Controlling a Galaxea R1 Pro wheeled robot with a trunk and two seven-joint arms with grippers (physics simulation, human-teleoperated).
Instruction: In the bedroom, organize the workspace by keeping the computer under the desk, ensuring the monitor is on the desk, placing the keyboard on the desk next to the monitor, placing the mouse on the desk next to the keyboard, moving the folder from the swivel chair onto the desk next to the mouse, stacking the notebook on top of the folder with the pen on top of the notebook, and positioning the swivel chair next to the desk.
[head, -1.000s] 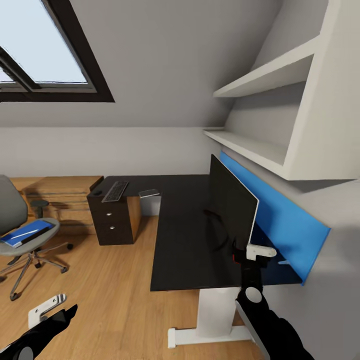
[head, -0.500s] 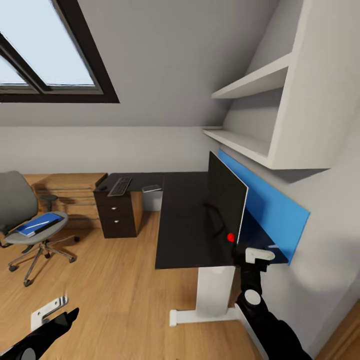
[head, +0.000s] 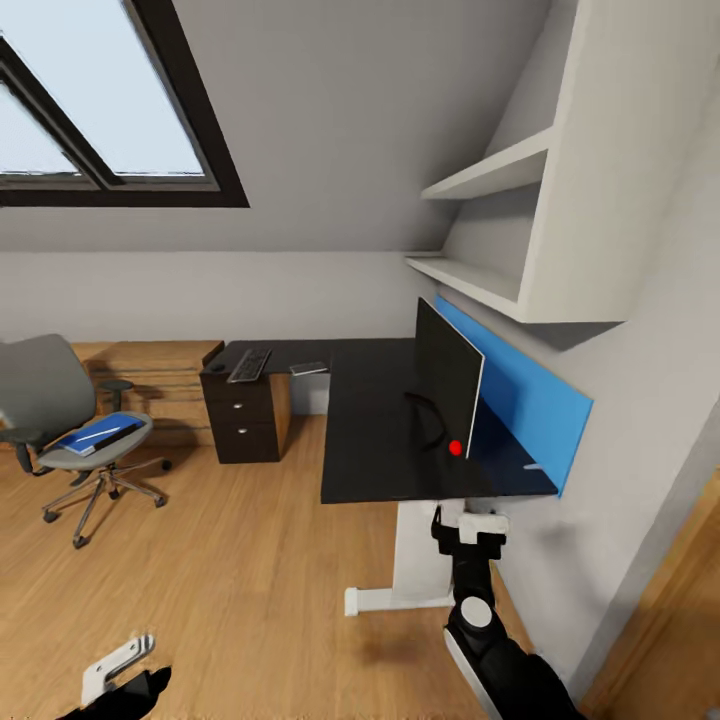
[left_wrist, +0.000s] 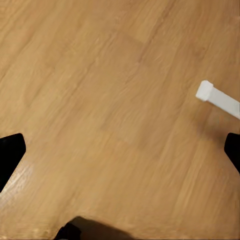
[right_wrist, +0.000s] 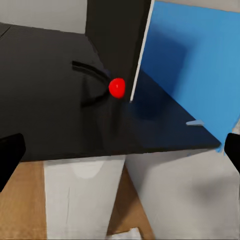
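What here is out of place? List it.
The blue folder with a white pen on it lies on the swivel chair seat, not the desk. The keyboard sits at the desk's far end, well away from the monitor.

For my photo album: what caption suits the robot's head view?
Attic bedroom: monitor on the black desk, blue folder on the swivel chair.

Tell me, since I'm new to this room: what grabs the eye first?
The black monitor standing upright on the glossy black desk, backed by a bright blue wall panel. At the left, the grey swivel chair carries a blue folder on its seat, below the big skylight.
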